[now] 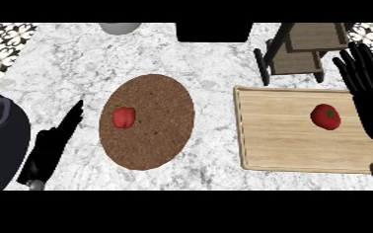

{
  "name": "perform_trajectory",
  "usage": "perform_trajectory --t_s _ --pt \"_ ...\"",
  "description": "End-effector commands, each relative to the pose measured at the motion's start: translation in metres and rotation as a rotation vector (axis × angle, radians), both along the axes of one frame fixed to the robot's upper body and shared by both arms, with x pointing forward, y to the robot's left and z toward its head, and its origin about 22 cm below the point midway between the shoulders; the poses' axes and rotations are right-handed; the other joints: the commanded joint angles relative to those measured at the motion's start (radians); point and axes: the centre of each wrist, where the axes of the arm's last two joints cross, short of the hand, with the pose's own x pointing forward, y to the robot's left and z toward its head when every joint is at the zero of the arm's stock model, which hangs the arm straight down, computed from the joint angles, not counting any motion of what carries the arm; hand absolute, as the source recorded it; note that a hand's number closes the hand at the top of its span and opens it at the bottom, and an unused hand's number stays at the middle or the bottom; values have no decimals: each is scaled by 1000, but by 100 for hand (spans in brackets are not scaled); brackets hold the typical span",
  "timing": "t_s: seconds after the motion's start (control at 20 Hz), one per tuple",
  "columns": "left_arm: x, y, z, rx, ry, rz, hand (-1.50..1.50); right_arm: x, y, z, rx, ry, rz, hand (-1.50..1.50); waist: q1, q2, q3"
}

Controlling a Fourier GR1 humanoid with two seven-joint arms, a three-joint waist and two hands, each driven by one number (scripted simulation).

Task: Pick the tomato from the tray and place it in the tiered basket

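- so, i judge this to be the very start of the pick: my right hand (360, 81) is up at the right edge of the view, fingers straight and spread, grasping nothing.
- the tomato (325, 117) lies on the wooden tray (284, 143), in its right half, just beside my right hand but not touching it.
- my left hand (53, 145) rests at the lower left of the surface (211, 59), fingers straight and released, well apart from the tray.
- the next move, as i see it, calls for bringing my right hand over the tomato, lowering it, and curling fingers and thumb round the fruit before lifting.
- after that the carry is short: the tiered basket (302, 52) stands just behind the tray's far edge, dark frame with wooden shelves, near my right hand.
- the tomato looks round and smooth, bright red with a small green stem patch on top; i expect it may roll if nudged sideways, so a grasp from above seems wise.
- a second red item (124, 117) sits on the round brown mat (157, 143) in the middle of the surface; it is not on the tray, so i leave it alone.
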Motion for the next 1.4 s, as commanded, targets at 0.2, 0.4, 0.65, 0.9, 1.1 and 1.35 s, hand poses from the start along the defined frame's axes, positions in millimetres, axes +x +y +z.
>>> perform_trajectory --t_s 0.2,0.4,0.65,0.9,1.1,1.35 --pt "21 -48 20 -188 -237 -122 0 24 -39 -27 145 179 -668 -150 8 52 -4" --pt "26 -76 13 -305 -239 -211 0 37 -36 -55 191 320 -942 -150 23 61 -1" --pt "58 -79 6 -328 -230 -197 0 79 1 -49 18 122 -1018 -150 4 45 1" --pt "31 -65 -18 -303 -208 -184 0 82 -12 -11 -285 269 -1056 -150 -5 30 -6" --pt "38 -76 -15 -307 -203 -177 0 79 -46 -4 -591 542 -1039 -150 -10 29 -14" --pt "37 -66 -17 -322 -207 -173 0 80 -45 5 -911 891 -902 -150 -1 25 -16"
